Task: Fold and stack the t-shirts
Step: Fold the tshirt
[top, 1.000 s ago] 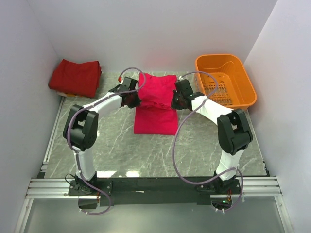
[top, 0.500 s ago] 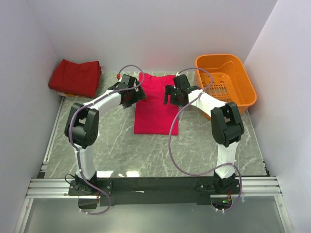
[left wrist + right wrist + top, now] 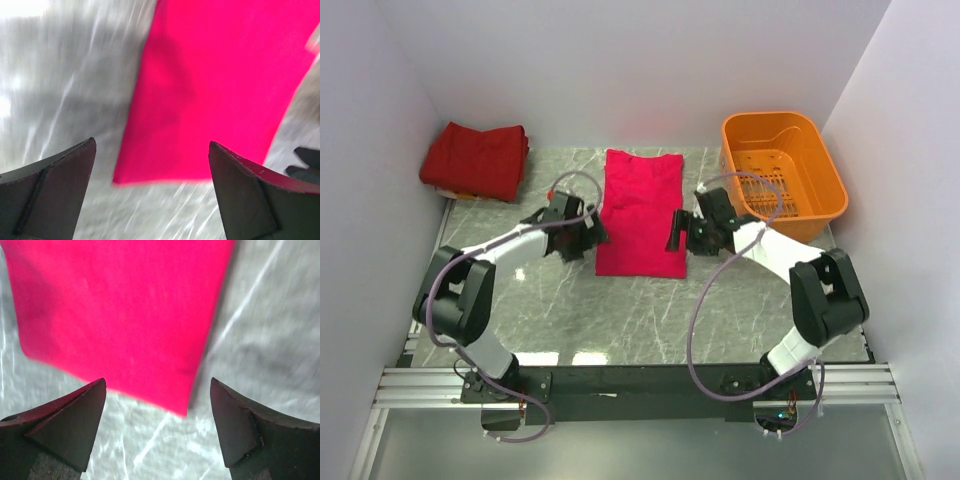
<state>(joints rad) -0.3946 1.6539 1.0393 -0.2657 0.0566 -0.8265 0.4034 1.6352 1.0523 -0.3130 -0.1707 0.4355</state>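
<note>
A crimson t-shirt (image 3: 640, 212) lies folded into a long strip on the grey marbled table, its near hem toward the arms. Darker red t-shirts (image 3: 475, 158) sit folded in a pile at the back left corner. My left gripper (image 3: 590, 236) hovers open just off the strip's near left corner (image 3: 165, 165), holding nothing. On the other side my right gripper (image 3: 675, 232) is also open and empty, above the strip's near right corner (image 3: 185, 400). Both wrist views show a near corner of the strip between the fingertips.
An orange plastic basket (image 3: 825, 200) stands at the back right, close to the right arm's elbow. White walls enclose the table on three sides. A metal rail (image 3: 640, 385) carrying both arm bases runs along the near edge.
Both grippers opened and let go of the crimson t-shirt's folded-over part near its top. They then drew back toward the near corners, and the shirt now lies flat as a strip.
</note>
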